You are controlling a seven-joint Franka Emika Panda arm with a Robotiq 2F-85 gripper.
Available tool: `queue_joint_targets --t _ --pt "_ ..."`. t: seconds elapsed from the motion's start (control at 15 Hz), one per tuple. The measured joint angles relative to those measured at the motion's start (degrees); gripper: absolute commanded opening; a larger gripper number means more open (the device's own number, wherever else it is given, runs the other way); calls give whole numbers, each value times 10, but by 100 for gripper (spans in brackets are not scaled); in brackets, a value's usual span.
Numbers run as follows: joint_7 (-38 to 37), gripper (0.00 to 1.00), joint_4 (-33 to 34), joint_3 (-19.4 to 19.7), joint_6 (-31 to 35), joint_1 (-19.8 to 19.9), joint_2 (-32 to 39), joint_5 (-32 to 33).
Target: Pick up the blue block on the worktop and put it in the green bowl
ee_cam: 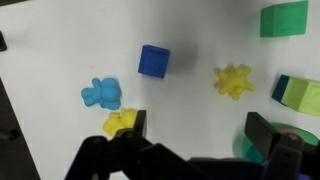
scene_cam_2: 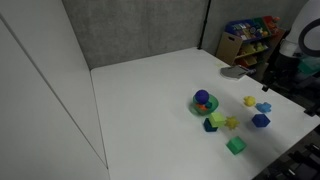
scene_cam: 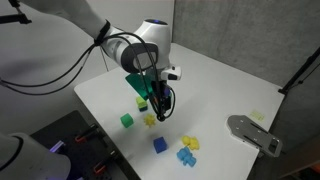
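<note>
Jaws released, empty; gripper (ee_cam: 195,124) hovers over bench (ee_cam: 60,45) so I can line up on blue block (ee_cam: 153,60) at 11 o'clock, standing free; green bowl (scene_cam_2: 204,104) near, its 10 o'clock in an exterior view.

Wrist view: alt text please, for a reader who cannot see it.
A small dark blue cube lies on the white worktop beyond the open gripper. Around it: a cyan toy figure, a yellow star shape, a green block.

The arm (scene_cam: 105,40) extends from the upper left in an exterior view, wrist bent down. The gripper (scene_cam: 161,106) points downward, fingers (ee_cam: 125,135) spread wide apart in the wrist view.
</note>
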State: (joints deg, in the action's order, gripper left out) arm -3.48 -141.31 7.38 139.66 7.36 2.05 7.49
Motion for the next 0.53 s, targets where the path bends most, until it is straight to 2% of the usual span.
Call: queue_joint_targets --t 0.2,0.53 --pt "-2 100 -6 12 33 5 28 0" --pt "-2 100 -35 32 161 24 97 -8"
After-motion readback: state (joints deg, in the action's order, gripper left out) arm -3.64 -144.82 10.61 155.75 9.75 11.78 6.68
